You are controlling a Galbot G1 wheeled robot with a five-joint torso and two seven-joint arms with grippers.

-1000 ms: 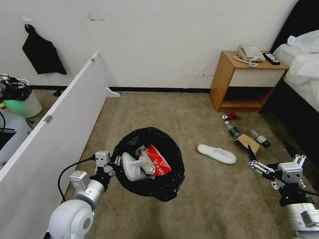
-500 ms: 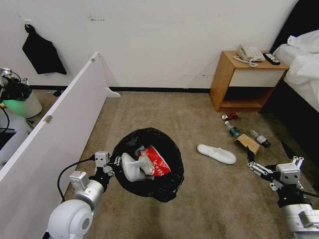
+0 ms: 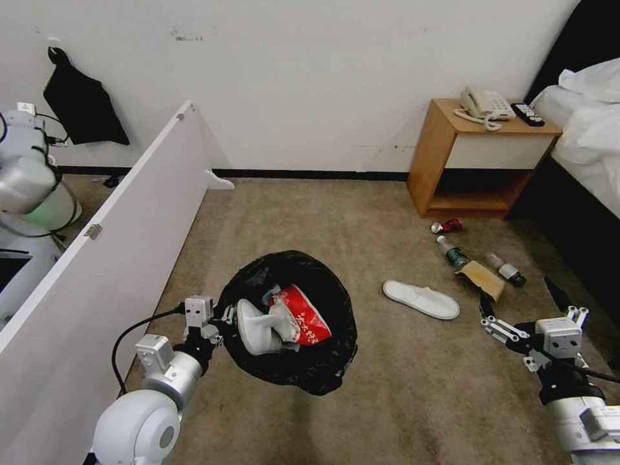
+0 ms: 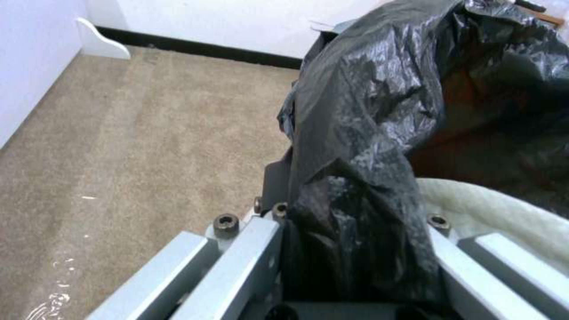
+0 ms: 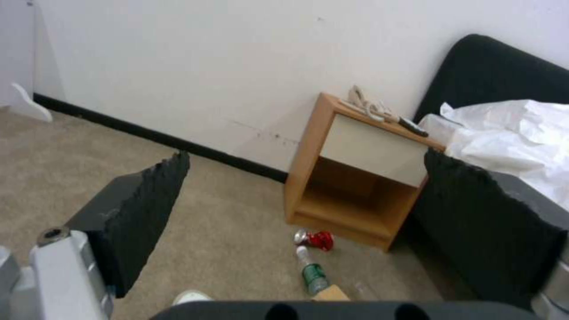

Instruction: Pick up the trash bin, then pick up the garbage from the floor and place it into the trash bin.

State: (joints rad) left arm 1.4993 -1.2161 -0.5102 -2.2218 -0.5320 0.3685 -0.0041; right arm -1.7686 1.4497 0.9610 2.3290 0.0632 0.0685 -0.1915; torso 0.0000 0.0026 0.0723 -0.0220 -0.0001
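Sunk slightly since a second ago: right gripper (image 3: 516, 302), jaws wide, near cardboard (image 3: 481, 276). Left gripper (image 3: 226, 314) clamps bin (image 3: 289, 320) rim — carton (image 3: 302, 314), probably a slipper inside. Left on floor: slipper (image 3: 421, 299), can (image 3: 447, 226), bottles (image 3: 453, 252).

Both arms are silver-grey with rounded cylindrical joint housings and small white box-shaped modules at the wrists. A black cable loops out from the left forearm to its wrist module. The left gripper (image 3: 223, 314) has pale grey metal finger bars fixed with dark socket-head screws. The right gripper (image 3: 516, 298) carries black fingers (image 5: 142, 209) with finely ribbed inner faces.
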